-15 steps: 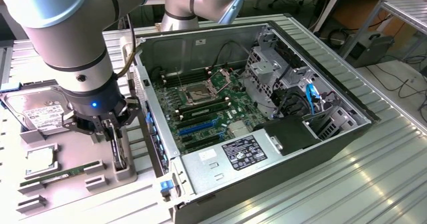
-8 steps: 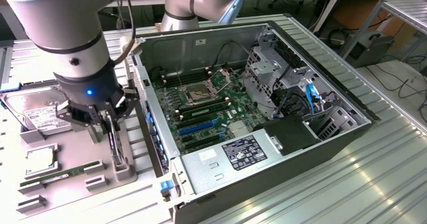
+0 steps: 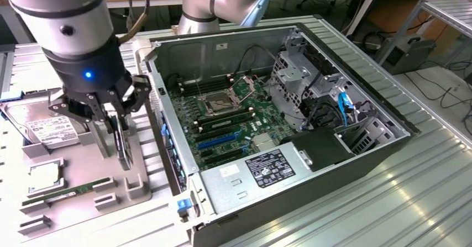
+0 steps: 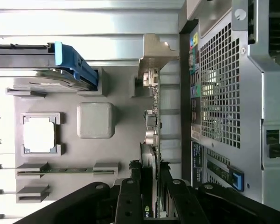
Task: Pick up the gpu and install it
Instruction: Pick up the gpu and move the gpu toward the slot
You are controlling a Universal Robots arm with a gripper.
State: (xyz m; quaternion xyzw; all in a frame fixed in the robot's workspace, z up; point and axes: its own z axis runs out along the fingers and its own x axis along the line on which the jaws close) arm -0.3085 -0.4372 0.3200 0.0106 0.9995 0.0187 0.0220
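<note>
There is 1 arm (image 3: 66,31) with 1 gripper (image 3: 110,122), holding 1 gpu. 1 grey fixture tray (image 3: 81,216) carries 3 parts: 1 hard drive (image 3: 44,128), 1 CPU (image 3: 44,175) and 1 green RAM stick (image 3: 66,193). There is 1 open computer case (image 3: 214,51), containing 1 motherboard (image 3: 221,120) and 1 power supply (image 3: 258,172).

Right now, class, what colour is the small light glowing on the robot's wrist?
Blue. The light shows best in the exterior view.
</note>
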